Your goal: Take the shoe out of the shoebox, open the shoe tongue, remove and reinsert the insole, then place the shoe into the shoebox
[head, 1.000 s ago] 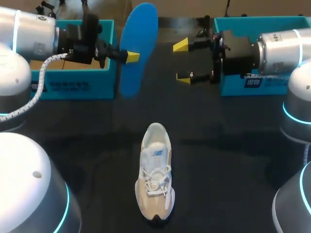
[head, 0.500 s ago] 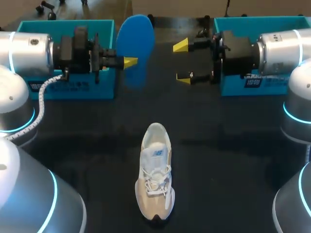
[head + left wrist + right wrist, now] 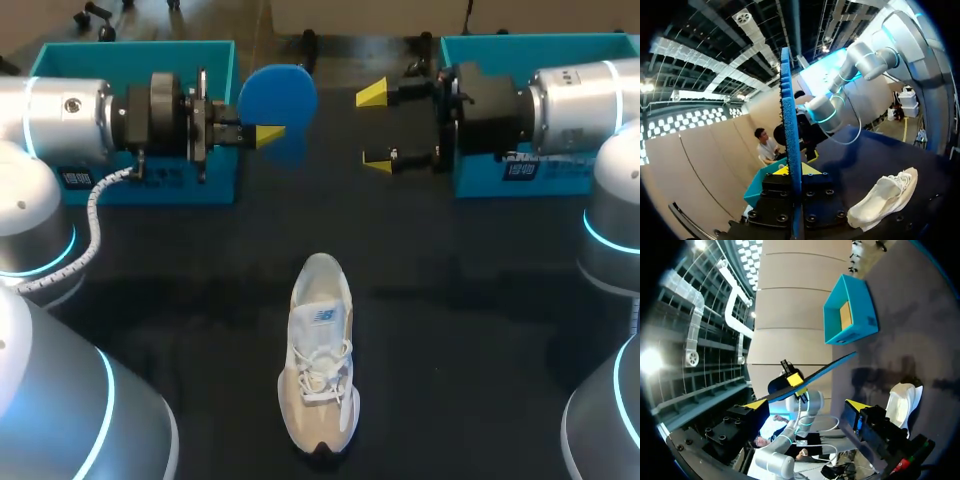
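The white and beige shoe (image 3: 320, 365) lies on the black table near the front middle, toe toward me. Its blue insole (image 3: 278, 98) is up in the air at the back, with my left gripper (image 3: 265, 135) shut on its left edge. In the left wrist view the insole (image 3: 788, 120) stands edge-on out of the left gripper (image 3: 796, 172), and the shoe (image 3: 885, 197) lies beside it on the table. My right gripper (image 3: 375, 128) hovers open to the right of the insole, apart from it. From the right wrist, the right gripper (image 3: 807, 405) faces the insole (image 3: 832, 365).
A teal shoebox (image 3: 130, 48) stands at the back left behind my left arm, and a second teal box (image 3: 530, 42) at the back right behind my right arm. The dark tabletop (image 3: 480, 330) spreads around the shoe.
My left gripper has turned the insole, so it shows shorter and rounder than before, and the arm has swung more level. The right arm and the shoe have not moved.
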Motion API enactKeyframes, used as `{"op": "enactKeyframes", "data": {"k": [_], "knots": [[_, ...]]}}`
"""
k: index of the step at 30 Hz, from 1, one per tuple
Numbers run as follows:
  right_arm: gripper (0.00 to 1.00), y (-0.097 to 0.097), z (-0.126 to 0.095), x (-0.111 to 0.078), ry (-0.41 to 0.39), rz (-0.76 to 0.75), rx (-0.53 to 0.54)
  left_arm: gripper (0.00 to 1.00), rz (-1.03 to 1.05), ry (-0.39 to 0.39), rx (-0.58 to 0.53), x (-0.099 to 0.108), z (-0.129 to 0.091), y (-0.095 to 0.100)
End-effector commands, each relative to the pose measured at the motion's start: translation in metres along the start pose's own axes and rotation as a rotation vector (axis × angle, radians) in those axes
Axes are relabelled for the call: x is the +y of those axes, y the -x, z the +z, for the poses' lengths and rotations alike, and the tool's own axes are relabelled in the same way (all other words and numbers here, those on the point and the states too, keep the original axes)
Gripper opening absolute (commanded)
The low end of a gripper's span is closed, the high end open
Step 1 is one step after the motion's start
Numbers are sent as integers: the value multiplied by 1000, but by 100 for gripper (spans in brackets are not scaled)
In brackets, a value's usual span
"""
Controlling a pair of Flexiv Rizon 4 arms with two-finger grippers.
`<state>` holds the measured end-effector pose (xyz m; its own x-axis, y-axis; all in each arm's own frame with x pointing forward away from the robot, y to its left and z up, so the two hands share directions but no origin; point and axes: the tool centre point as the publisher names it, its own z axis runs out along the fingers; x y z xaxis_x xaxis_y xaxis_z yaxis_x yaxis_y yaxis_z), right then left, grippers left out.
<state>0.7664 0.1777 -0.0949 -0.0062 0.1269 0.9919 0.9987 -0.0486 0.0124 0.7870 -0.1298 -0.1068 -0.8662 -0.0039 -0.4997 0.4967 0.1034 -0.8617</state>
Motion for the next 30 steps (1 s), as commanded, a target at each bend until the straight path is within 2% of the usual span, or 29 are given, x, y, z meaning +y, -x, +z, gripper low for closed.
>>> {"op": "enactKeyframes", "data": {"k": [1, 2, 3, 17, 21, 27, 30], "knots": [[100, 1, 3, 1, 1, -1, 0, 0, 368, 30, -19, 0, -6, -5], [100, 1, 3, 1, 1, -1, 0, 0, 467, 56, -26, 2, -7, -7], [100, 1, 3, 1, 1, -1, 0, 0, 584, 35, 11, 4, -9, -10], [100, 1, 3, 1, 1, -1, 0, 0, 584, 35, 11, 4, -9, -10], [100, 1, 3, 1, 1, -1, 0, 0, 686, 52, -18, 10, -6, -6], [100, 1, 3, 1, 1, -1, 0, 0, 847, 3, -51, 10, 1, -5], [100, 1, 3, 1, 1, -1, 0, 0, 909, 52, -38, 10, 5, -4]]}}
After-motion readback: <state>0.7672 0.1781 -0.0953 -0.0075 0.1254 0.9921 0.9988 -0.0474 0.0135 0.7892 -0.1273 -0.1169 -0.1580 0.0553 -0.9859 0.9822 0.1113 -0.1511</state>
